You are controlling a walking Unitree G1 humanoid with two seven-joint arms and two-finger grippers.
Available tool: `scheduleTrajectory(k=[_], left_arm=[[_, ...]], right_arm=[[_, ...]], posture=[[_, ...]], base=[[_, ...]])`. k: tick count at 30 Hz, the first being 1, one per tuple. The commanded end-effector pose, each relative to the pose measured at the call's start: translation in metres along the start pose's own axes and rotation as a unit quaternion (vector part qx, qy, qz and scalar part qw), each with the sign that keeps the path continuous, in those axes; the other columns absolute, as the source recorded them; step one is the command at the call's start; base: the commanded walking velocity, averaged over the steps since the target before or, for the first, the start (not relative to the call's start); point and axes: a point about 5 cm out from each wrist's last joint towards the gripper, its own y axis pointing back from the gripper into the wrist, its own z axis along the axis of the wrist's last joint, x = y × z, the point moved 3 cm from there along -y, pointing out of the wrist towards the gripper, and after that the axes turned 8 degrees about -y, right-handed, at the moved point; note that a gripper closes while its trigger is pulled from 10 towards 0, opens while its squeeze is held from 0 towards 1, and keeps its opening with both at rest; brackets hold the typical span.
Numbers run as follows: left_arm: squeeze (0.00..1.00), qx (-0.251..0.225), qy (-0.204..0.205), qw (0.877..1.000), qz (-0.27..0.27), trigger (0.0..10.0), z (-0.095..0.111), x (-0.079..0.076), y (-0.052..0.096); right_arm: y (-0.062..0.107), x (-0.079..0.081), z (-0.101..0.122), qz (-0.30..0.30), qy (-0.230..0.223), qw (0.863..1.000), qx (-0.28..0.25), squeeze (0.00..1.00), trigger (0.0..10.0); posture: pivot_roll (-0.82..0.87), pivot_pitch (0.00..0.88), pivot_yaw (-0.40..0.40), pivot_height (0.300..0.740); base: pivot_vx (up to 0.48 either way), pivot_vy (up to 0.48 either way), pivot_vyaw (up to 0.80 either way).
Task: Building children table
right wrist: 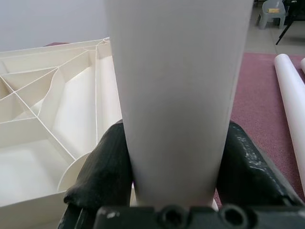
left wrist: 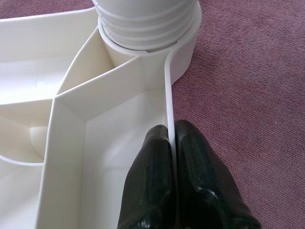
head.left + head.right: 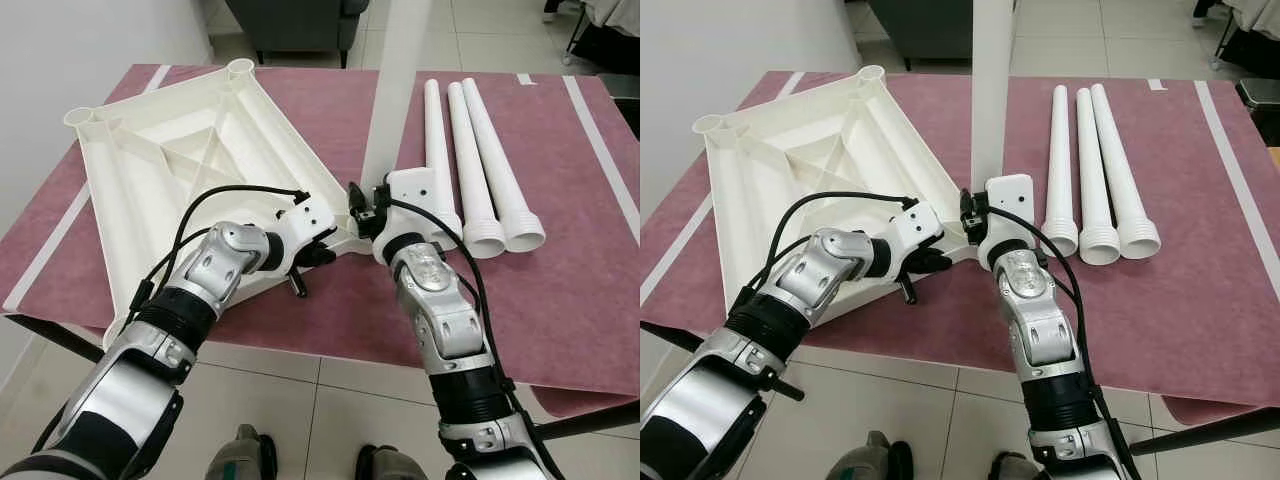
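Lighting: bright, even, diffuse indoor light. Shadows: soft, shallow, beneath the upturned white plastic ribbed tabletop [image 3: 190, 160] and the three loose white plastic tube legs [image 3: 478, 160] on the maroon felt mat [image 3: 580, 300]. Glare: sheen on silver arm shells; small highlights on glossy black fingertips [image 2: 190, 191]. Focus: head views sharp; nearest upright white tube [image 1: 178, 95] soft, featureless. Distortion: mild bowing at edges.

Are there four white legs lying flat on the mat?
No, three loose legs lie on the mat; the fourth leg stands upright in the right hand.
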Motion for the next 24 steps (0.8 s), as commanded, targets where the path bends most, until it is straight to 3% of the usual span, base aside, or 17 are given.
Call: scheduleTrajectory(k=[1, 2, 5, 6, 8, 9, 14, 24], left_arm=[[0.0, -0.022, -0.031, 0.995, 0.094, 10.0, 0.018, 0.021, 0.003], [0.0, -0.022, -0.029, 0.995, 0.094, 10.0, 0.017, 0.021, 0.003], [0.0, -0.021, -0.027, 0.995, 0.095, 10.0, 0.015, 0.021, 0.004], [0.0, -0.02, -0.026, 0.995, 0.096, 10.0, 0.014, 0.022, 0.004], [0.0, -0.02, -0.025, 0.995, 0.096, 10.0, 0.013, 0.022, 0.005], [0.0, -0.02, -0.025, 0.995, 0.096, 10.0, 0.012, 0.023, 0.005], [0.0, -0.032, -0.041, 0.997, 0.064, 10.0, 0.012, 0.016, 0.013], [0.0, -0.045, -0.097, 0.993, -0.041, 10.0, 0.003, -0.016, 0.045]], right_arm=[[0.005, -0.004, -0.034, -0.018, 0.006, 0.997, 0.073, 0.0, 0.0], [0.006, -0.004, -0.034, -0.018, 0.002, 0.997, 0.073, 1.0, 0.7], [0.006, -0.003, -0.035, -0.015, 0.001, 0.997, 0.072, 1.0, 0.7], [0.006, -0.002, -0.034, -0.01, 0.0, 0.998, 0.068, 1.0, 10.0], [0.005, 0.001, -0.03, 0.002, 0.0, 0.998, 0.059, 1.0, 10.0], [0.005, 0.004, -0.025, 0.018, -0.004, 0.999, 0.046, 0.0, 10.0], [0.009, 0.017, 0.002, 0.112, -0.015, 0.994, -0.007, 0.0, 10.0], [0.021, 0.014, 0.03, 0.208, 0.006, 0.977, -0.044, 0.0, 10.0]], posture=[[0.0, 0.122, 0.109, 0.74], [0.01, 0.123, 0.108, 0.74], [0.01, 0.123, 0.108, 0.74], [0.01, 0.125, 0.106, 0.74], [0.01, 0.125, 0.106, 0.74], [0.01, 0.128, 0.105, 0.74], [0.01, 0.13, 0.107, 0.74], [0.01, 0.134, 0.109, 0.74]], base=[[0.0, 0.0, 0.0], [0.0, 0.0, 0.0], [0.0, 0.0, 0.0], [0.0, 0.0, 0.0], [0.0, 0.0, 0.0], [0.0, 0.0, 0.0], [0.0, 0.0, 0.0], [0.0, 0.0, 0.0]])
